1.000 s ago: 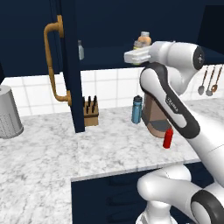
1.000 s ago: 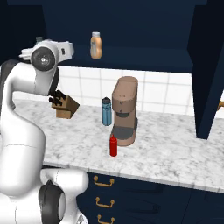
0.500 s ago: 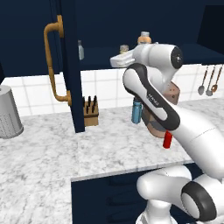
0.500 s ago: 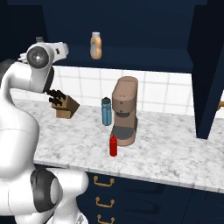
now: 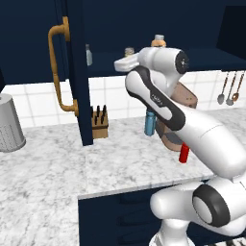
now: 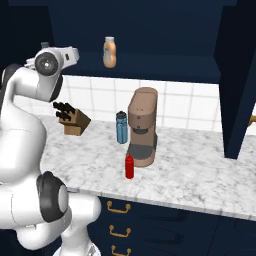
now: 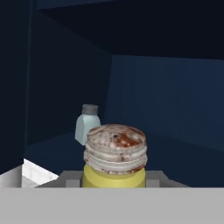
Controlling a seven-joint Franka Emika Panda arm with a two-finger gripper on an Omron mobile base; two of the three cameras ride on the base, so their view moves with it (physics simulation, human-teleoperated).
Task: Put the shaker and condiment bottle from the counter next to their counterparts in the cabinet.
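The yellow-green shaker (image 7: pixel 115 153) with its tan cap is held between my gripper (image 7: pixel 114 180) fingers, which are shut on it. My hand is raised to the cabinet shelf (image 5: pixel 206 58). In the left base view the gripper (image 5: pixel 126 60) has the shaker cap (image 5: pixel 129 50) poking up above it. A slim grey shaker (image 7: pixel 89 122) stands on the shelf just beyond, at the left back (image 5: pixel 89 55). The plump peach bottle (image 6: pixel 110 51) stands further right on the shelf. The red condiment bottle (image 6: pixel 129 166) is upright on the counter (image 6: pixel 195 172), in front of the coffee machine.
A brown coffee machine (image 6: pixel 142 127) and a blue flask (image 6: pixel 121 128) stand mid-counter, with a knife block (image 5: pixel 99 123) to their left. The open cabinet door with its orange handle (image 5: pixel 58 67) hangs left of my hand. A grey canister (image 5: pixel 9 123) sits at the far left.
My hand has swung left along the shelf front with the shaker still in it, ending closer to the grey shaker. The things on the counter have not moved.
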